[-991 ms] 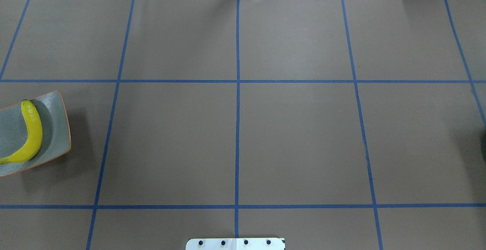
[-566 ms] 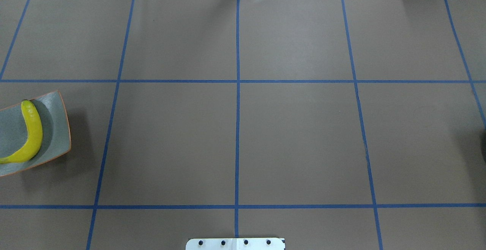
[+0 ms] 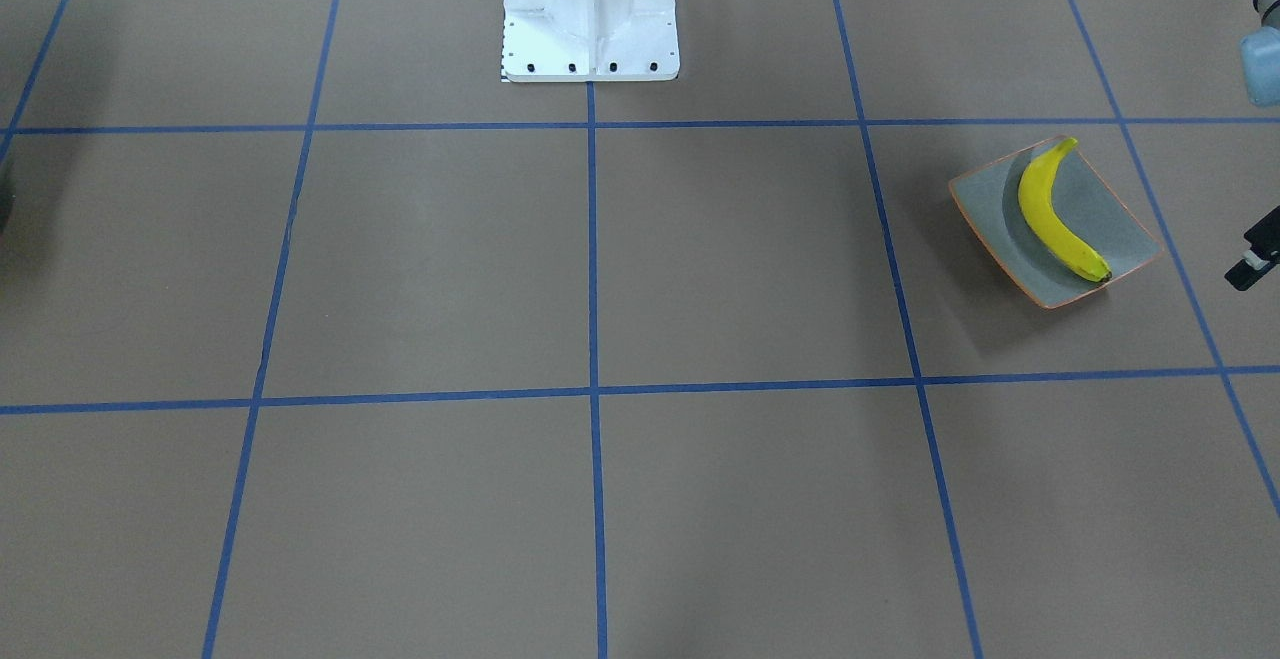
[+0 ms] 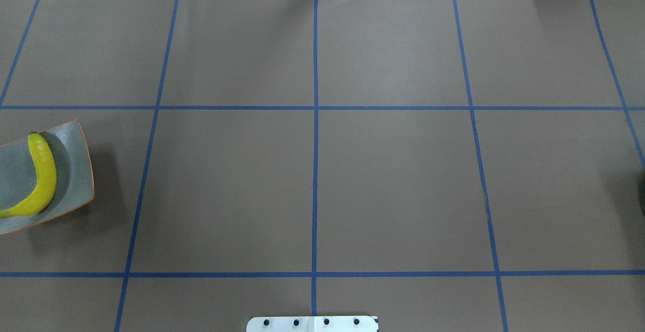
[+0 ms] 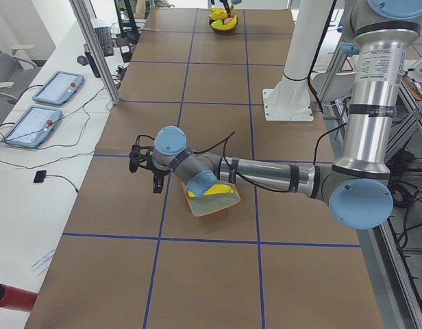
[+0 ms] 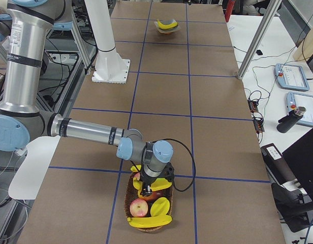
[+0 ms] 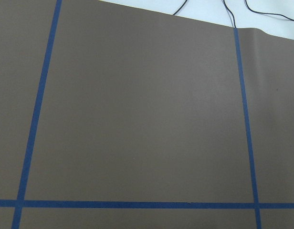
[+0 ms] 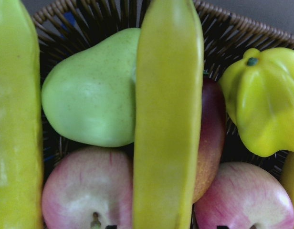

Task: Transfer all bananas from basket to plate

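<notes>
One banana (image 3: 1050,214) lies on the plate (image 3: 1120,229), so the second pick seems in hand. The right jaws sit low in the basket (image 8: 242,28), spread astride another banana (image 8: 166,119). The next move is likely to clench and lift. The left jaws hover beside the plate, wide open.

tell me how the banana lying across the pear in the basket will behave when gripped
The banana looks smooth-skinned, so it may slip in a narrow pinch. It rests across a green pear and apples, not the basket floor, so a push would probably rock or roll it. It spans gaps between fruit without sagging, so likely stiff.
</notes>
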`<control>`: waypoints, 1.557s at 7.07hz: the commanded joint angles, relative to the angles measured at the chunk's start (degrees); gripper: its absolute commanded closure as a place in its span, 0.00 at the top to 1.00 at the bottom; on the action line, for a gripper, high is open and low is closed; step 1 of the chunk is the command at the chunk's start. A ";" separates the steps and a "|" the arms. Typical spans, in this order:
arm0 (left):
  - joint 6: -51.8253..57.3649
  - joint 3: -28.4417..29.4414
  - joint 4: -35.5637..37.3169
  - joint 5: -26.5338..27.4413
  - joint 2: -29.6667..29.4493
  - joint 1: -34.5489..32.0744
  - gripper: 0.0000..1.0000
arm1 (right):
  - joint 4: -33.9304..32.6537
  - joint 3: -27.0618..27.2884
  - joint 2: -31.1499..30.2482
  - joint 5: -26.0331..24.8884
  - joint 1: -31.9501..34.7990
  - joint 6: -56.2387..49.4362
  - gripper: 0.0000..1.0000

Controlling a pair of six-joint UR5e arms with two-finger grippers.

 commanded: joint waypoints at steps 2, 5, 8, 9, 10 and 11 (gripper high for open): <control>0.00 0.02 -0.17 0.00 -0.06 0.00 1.00 | -0.08 0.21 0.00 0.30 -0.11 -2.50 0.00; -0.27 0.02 -0.08 -0.18 -0.06 0.00 1.00 | -0.35 0.91 -0.35 -0.31 0.50 -3.63 0.00; -0.79 -0.06 0.01 -0.35 -0.06 0.00 1.00 | -0.70 1.00 0.69 -7.15 7.17 -8.29 0.00; -0.88 0.02 0.09 -0.35 -0.06 0.00 1.00 | -0.70 1.35 3.23 -7.43 8.23 -8.21 0.00; -0.97 0.02 0.27 -0.44 -0.06 0.09 1.00 | -0.96 0.92 7.25 -7.08 8.24 -7.60 0.00; -0.97 0.20 0.36 -0.35 -0.32 0.78 1.00 | -4.27 0.22 12.95 -6.03 8.24 -6.99 0.00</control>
